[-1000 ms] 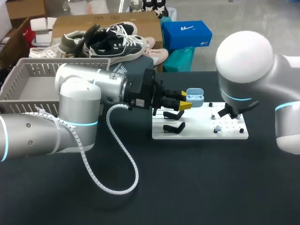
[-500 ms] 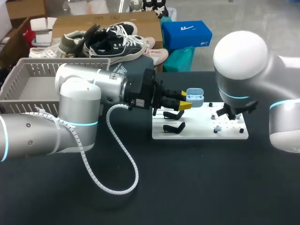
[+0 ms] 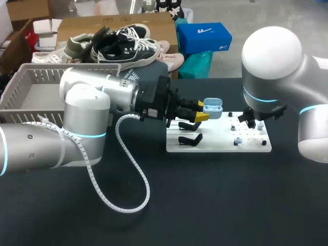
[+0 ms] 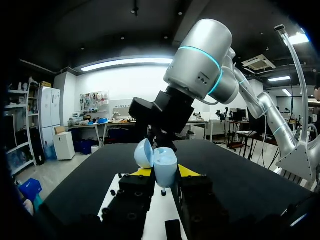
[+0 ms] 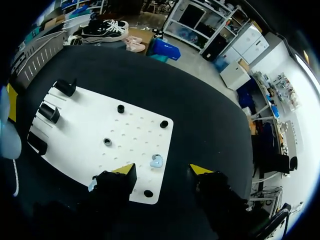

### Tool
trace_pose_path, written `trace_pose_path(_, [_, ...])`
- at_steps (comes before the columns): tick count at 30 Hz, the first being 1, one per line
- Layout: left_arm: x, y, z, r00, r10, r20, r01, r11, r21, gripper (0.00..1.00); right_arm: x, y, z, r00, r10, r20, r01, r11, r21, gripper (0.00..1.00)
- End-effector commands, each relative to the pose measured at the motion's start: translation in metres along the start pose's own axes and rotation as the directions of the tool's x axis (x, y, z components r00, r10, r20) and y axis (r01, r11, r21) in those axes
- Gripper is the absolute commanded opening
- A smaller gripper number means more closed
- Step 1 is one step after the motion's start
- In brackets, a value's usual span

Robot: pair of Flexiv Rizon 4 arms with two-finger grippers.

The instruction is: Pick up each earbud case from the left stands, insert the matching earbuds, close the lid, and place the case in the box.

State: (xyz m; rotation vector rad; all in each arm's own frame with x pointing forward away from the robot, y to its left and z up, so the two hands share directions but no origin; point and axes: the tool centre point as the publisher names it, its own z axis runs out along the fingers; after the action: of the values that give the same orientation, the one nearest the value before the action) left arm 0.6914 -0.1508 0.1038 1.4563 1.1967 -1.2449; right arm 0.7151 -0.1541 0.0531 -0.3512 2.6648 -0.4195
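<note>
Over the board (image 3: 220, 144), left gripper (image 3: 202, 110) grasps an open case (image 3: 212, 106), inside unseen; right gripper (image 5: 162, 172) hangs released above an earbud (image 5: 156, 161).

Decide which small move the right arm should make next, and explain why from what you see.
Probably lower the right gripper straight down and close on the light blue earbud. Its fingers stand open above the white board, with that earbud lying in line between the yellow tips, while the left gripper holds the earbud case with its lid open.
</note>
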Motion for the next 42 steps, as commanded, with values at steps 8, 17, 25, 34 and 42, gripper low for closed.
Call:
trace_pose_path(8, [-0.005,-0.018,-0.013,0.999,0.031,-0.011,-0.032,0.999,-0.043,0.00,0.005,0.007,0.004,1.000,-0.006,0.002,0.006,1.000,-0.014,0.58])
trace_pose_path(17, [-0.004,-0.021,-0.013,0.998,0.057,-0.007,-0.057,0.997,-0.045,0.00,0.005,0.013,0.007,1.000,-0.014,-0.017,0.014,1.000,-0.022,0.49])
trace_pose_path(25, [-0.003,-0.021,-0.013,0.998,0.057,-0.009,-0.057,0.997,-0.050,0.00,0.004,0.012,0.016,0.999,-0.013,-0.036,0.013,1.000,-0.021,0.44])
trace_pose_path(34, [-0.003,-0.021,-0.013,0.998,0.057,-0.009,-0.057,0.997,-0.050,0.00,0.002,0.012,0.022,0.998,-0.015,-0.056,0.015,1.000,-0.015,0.42])
trace_pose_path(42, [-0.003,-0.021,-0.013,0.998,0.057,-0.009,-0.057,0.997,-0.050,0.00,0.001,0.011,0.027,0.998,-0.012,-0.067,0.011,1.000,-0.016,0.38])
